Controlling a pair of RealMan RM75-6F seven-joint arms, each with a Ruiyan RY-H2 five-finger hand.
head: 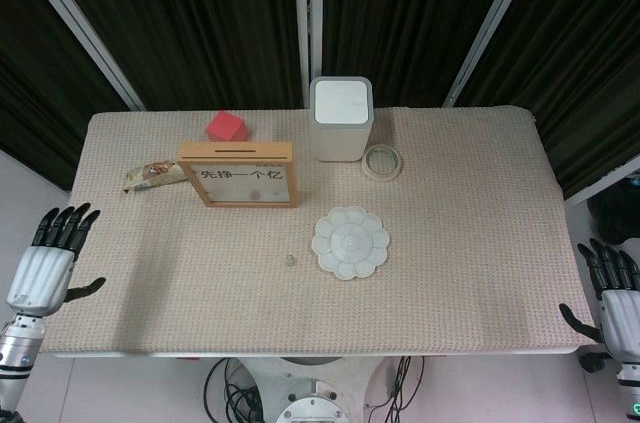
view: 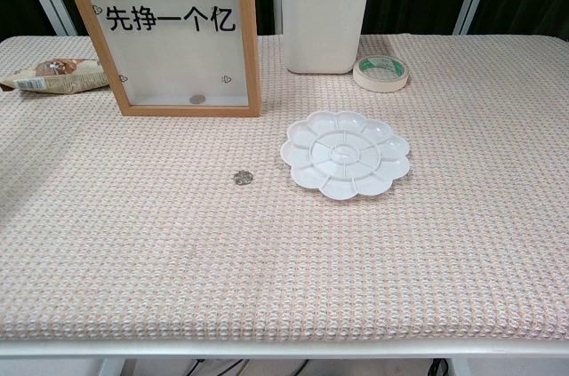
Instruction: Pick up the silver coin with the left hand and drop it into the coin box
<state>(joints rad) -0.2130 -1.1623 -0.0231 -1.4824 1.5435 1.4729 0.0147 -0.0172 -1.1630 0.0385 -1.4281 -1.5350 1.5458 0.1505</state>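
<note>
While both hands hang open off woven mat, silver coin lies before coin box; black curtains behind.

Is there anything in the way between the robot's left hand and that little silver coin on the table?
No. In the head view, only bare woven mat lies between the left hand and the silver coin.
</note>
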